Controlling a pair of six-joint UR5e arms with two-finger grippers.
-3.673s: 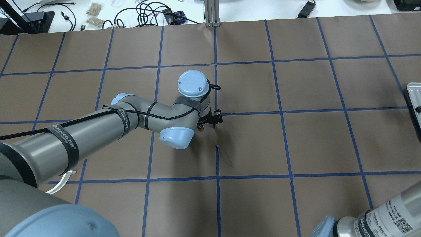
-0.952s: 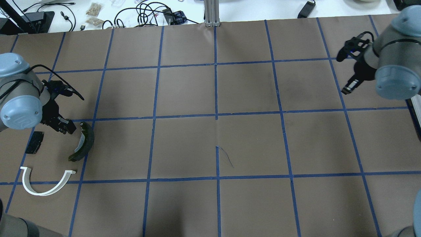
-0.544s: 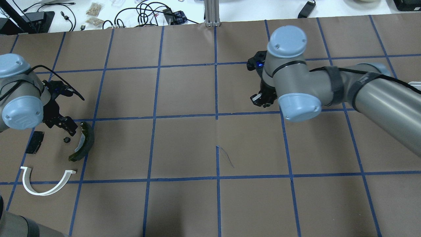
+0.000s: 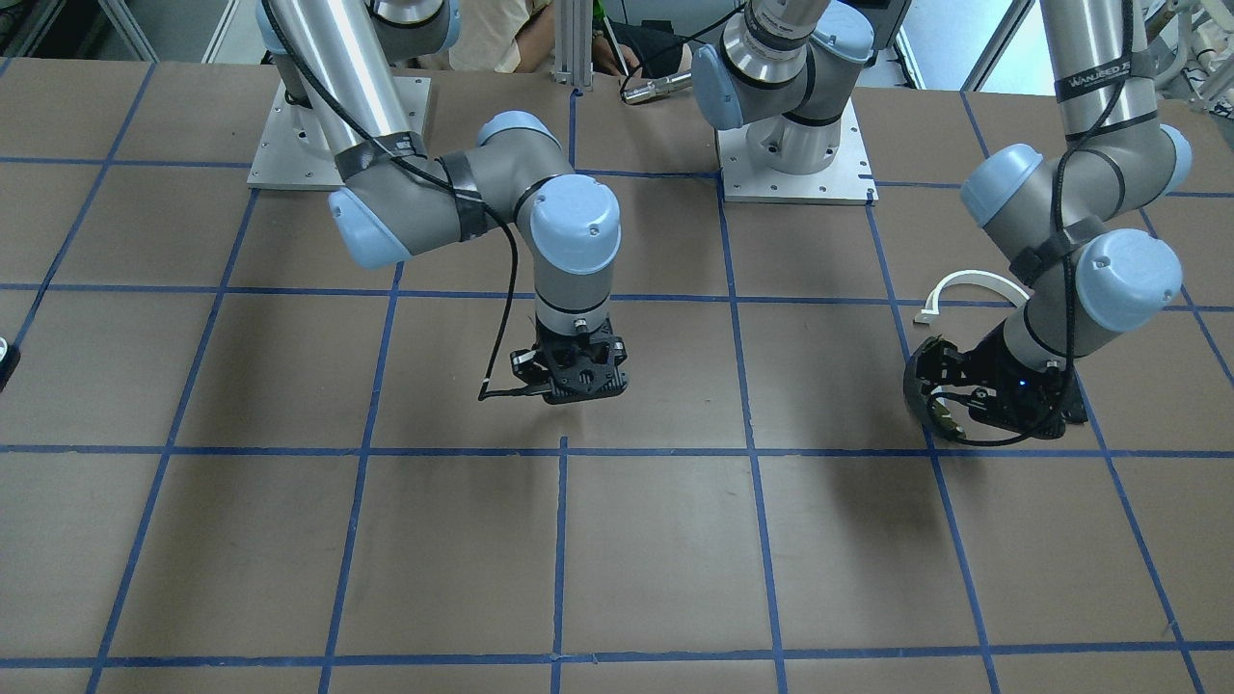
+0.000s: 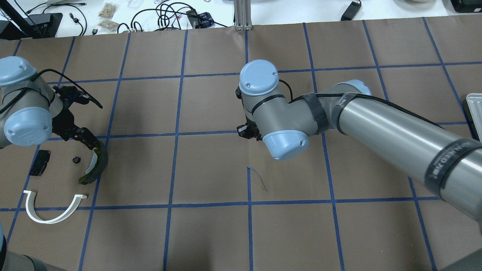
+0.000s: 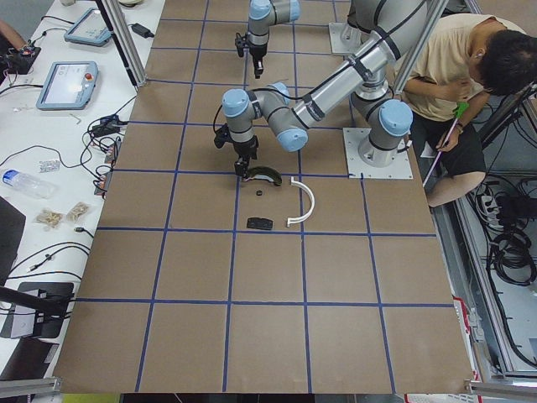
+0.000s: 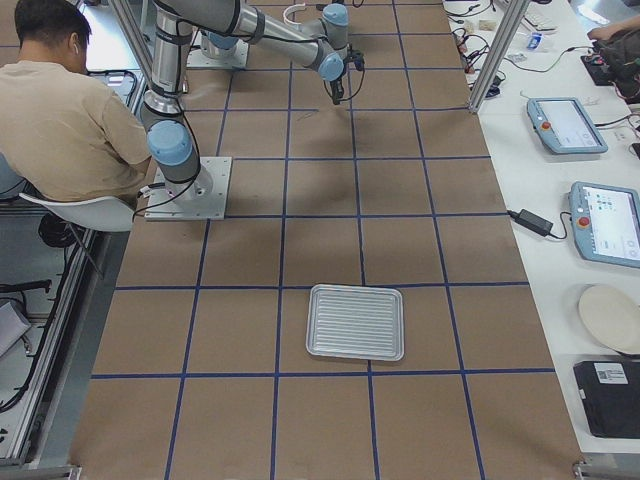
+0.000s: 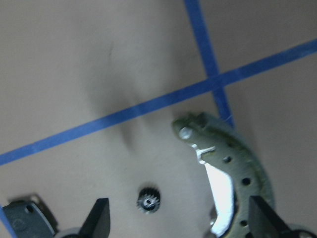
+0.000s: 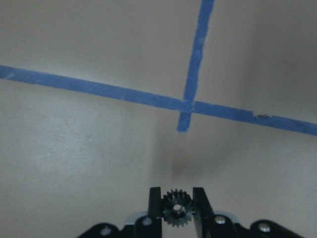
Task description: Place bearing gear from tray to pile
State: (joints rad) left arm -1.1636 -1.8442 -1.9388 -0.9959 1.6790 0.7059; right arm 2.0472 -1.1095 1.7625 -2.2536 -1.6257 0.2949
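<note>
Black, toothed, small: the bearing gear (image 9: 177, 212) sits at the bottom centre of the right wrist view. The right tool (image 9: 177, 202) pinches it between its two fingers, clear of the brown tabletop (image 9: 74, 148). A cross of blue tape lines (image 9: 190, 105) lies above it in that frame. In the overhead view this tool hangs at frame centre, beside a tape crossing, and its arm comes in from the lower right.

A second gear (image 5: 76, 160) of the same kind lies flat at the overhead view's left. It is between the black pad (image 5: 39, 163) and the dark brake shoe (image 5: 96, 165) and touches neither. The white half-ring bracket (image 5: 44, 221) lies below them, open side up. Together these make the pile.

The left tool (image 8: 178, 220) is spread wide, with its fingers at the bottom corners of the left wrist view. The second gear lies on the paper between them, ungripped. In the overhead view one finger overlaps the shoe's top end; I cannot tell if they touch.

The ribbed metal tray (image 7: 355, 322) is at the lower centre of the right-side view, well apart from both arms. An operator (image 7: 70, 110) sits at that view's upper left.
</note>
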